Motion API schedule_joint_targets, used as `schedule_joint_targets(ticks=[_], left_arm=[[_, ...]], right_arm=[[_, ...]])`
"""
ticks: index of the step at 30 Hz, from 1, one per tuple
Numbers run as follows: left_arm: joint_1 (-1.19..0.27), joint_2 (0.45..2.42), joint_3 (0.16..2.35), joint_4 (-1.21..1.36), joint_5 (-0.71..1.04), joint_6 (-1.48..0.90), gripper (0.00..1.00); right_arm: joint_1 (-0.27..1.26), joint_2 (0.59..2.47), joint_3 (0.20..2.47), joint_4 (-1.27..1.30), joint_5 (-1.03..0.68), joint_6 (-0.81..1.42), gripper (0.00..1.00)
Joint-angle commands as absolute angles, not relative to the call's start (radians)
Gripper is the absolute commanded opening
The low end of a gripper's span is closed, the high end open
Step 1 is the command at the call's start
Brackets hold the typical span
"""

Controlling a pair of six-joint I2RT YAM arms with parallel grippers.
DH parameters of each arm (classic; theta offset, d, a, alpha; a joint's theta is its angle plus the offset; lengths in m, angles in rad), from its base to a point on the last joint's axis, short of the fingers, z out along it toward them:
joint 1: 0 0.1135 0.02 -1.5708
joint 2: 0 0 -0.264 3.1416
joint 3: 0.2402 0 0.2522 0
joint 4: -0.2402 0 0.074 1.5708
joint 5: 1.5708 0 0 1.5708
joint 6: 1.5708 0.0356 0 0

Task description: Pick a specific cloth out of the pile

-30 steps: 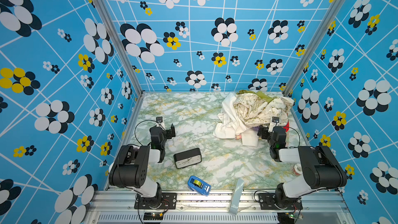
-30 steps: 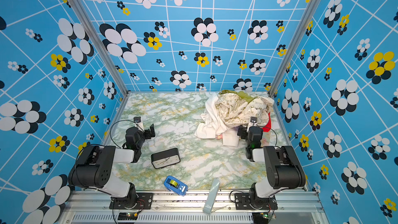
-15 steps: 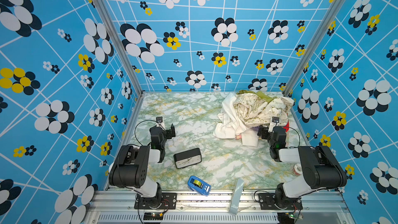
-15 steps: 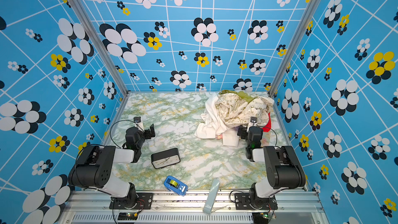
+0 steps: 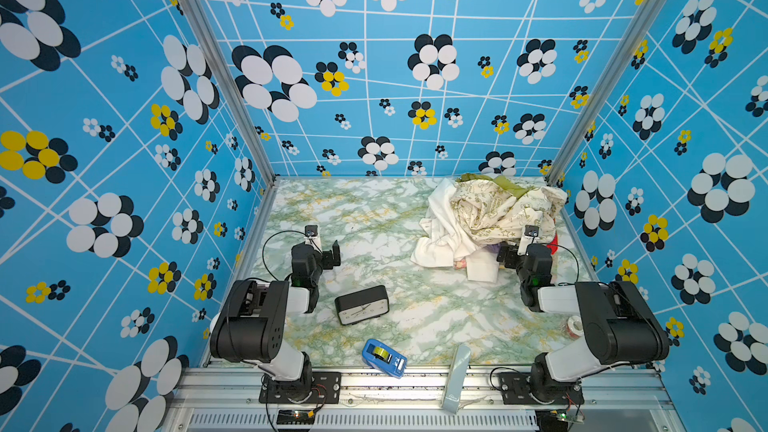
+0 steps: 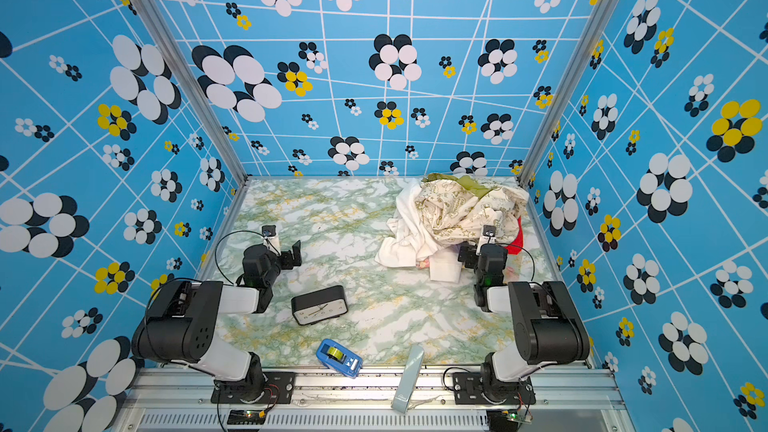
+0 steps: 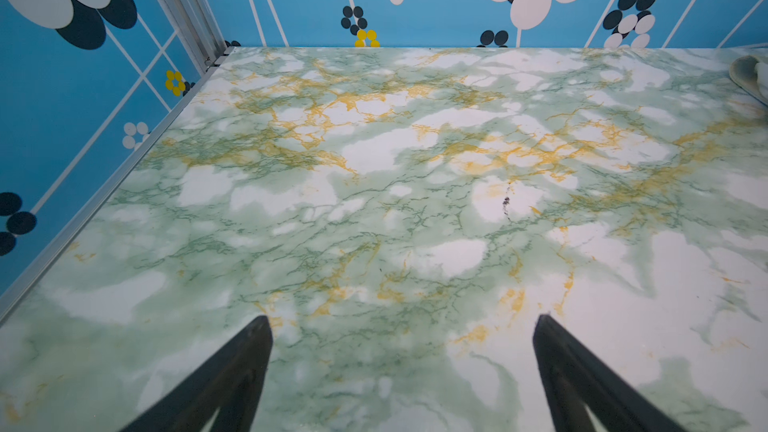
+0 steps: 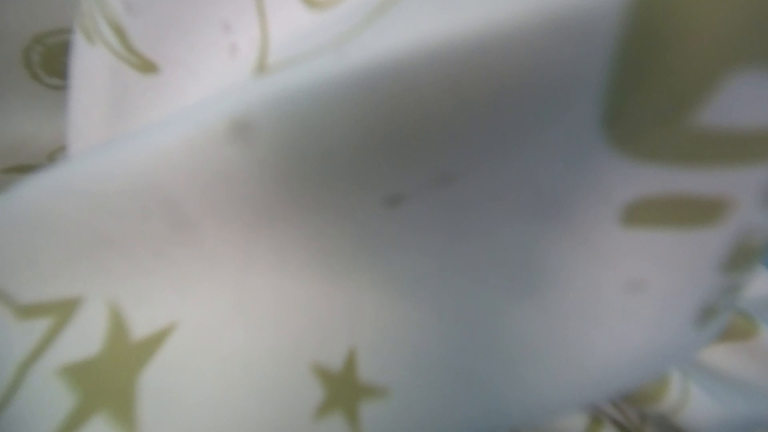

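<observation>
The pile (image 5: pixel 490 222) (image 6: pixel 453 222) lies in the back right corner of the marble table. A cream cloth with olive-green print (image 5: pixel 498 207) covers its top. The plain white cloth (image 5: pixel 438 234) (image 6: pixel 401 238) spills out on the pile's left side, and its edge shows in the left wrist view (image 7: pixel 752 76). My right gripper (image 5: pixel 519 250) (image 6: pixel 478 248) is pressed against the pile's near edge, jaws apart; its wrist view is filled by blurred printed cloth (image 8: pixel 291 243) and shows no fingers. My left gripper (image 5: pixel 326 253) (image 7: pixel 403 326) stands open over bare table, far from the pile.
A black clock (image 5: pixel 361 305) lies near the middle front. A blue tape dispenser (image 5: pixel 384 358) and a pale grey-blue strip (image 5: pixel 455 376) sit at the front edge. A small tape roll (image 5: pixel 575 326) is beside the right arm. Patterned walls (image 5: pixel 374 76) close three sides.
</observation>
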State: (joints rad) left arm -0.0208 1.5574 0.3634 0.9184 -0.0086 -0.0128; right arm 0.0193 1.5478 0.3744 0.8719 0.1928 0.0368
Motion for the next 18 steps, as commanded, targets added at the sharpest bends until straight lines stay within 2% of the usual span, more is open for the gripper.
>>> schedule_joint_targets(ticks=[1, 4, 6, 8, 10, 11, 18], left_arm=[[-0.016, 1.548, 0.387, 0.907, 0.022, 0.0, 0.99], [-0.014, 1.548, 0.387, 0.906, 0.026, 0.0, 0.99], [-0.014, 1.547, 0.385, 0.909, 0.026, 0.0, 0.99], [-0.015, 1.54, 0.387, 0.905, -0.011, -0.009, 0.99], [-0.018, 1.49, 0.405, 0.832, -0.073, -0.024, 0.99], [-0.024, 1.453, 0.422, 0.773, -0.111, -0.029, 0.98], [-0.159, 1.172, 0.556, 0.305, -0.307, -0.033, 0.98]], right_arm=[[0.021, 1.545, 0.388, 0.895, 0.186, 0.037, 0.99], [0.021, 1.544, 0.387, 0.895, 0.186, 0.037, 0.99], [0.021, 1.543, 0.387, 0.894, 0.189, 0.033, 0.93], [0.027, 1.541, 0.385, 0.898, 0.208, 0.034, 0.92], [0.036, 1.522, 0.392, 0.877, 0.244, 0.037, 0.93], [0.041, 1.503, 0.397, 0.854, 0.256, 0.031, 0.99], [0.16, 1.252, 0.57, 0.253, 0.405, 0.013, 0.99]])
